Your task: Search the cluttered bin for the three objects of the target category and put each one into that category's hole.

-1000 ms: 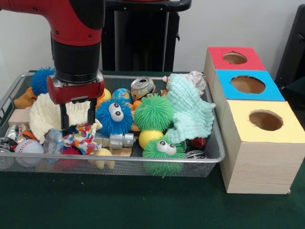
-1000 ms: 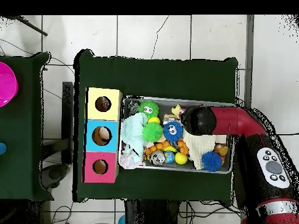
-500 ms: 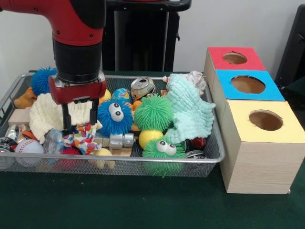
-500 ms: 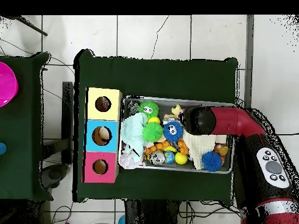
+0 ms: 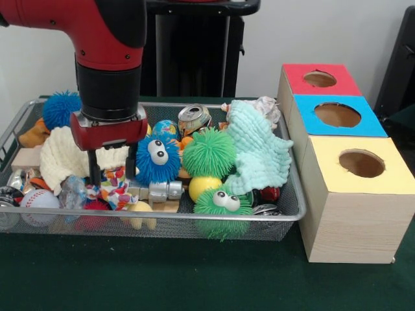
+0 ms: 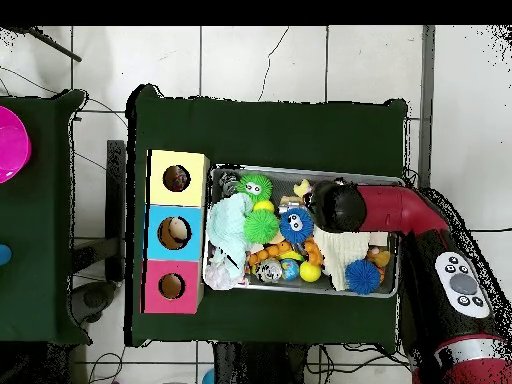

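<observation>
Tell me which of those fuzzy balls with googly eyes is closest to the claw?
The blue one, right beside the claw. The other eyed ball is green and sits at the basket's front edge, farther off.

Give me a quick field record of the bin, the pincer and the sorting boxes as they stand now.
pincer: open, fingers pointing down over the multicoloured patterned cloth, empty
arm: red and black, above the wire mesh bin's left part in the front view
beside pincer: cream knitted cloth; blue fuzzy ball with googly eyes
other contents: green spiky ball, mint knitted cloth, crushed metal can, white baseball
boxes: red-topped box, blue-topped box, yellow-topped box, one round hole each
</observation>
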Available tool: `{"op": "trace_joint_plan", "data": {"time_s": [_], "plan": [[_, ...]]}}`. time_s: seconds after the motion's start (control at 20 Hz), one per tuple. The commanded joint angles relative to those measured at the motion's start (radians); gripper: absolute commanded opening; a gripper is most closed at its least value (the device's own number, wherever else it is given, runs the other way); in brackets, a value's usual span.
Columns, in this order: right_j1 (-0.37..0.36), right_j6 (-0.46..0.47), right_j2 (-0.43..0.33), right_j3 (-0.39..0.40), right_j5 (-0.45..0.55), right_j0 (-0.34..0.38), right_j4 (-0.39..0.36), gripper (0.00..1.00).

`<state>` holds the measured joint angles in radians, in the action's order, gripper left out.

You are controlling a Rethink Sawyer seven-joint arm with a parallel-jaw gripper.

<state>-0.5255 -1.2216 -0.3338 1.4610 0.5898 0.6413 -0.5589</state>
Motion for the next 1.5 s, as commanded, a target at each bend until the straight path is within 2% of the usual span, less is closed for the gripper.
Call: {"op": "trace_joint_plan", "data": {"time_s": [0.05, 0.4, 0.85, 1.5], "plan": [[0.054, -0.059, -0.056, 0.069, -0.087, 0.029, 0.007, 1.00], [0.062, -0.069, -0.033, 0.062, -0.086, 0.015, 0.008, 1.00], [0.062, -0.078, 0.042, 0.029, 0.024, -0.036, -0.001, 1.00], [0.090, -0.010, 0.077, 0.010, -0.029, -0.043, -0.063, 1.00]]}}
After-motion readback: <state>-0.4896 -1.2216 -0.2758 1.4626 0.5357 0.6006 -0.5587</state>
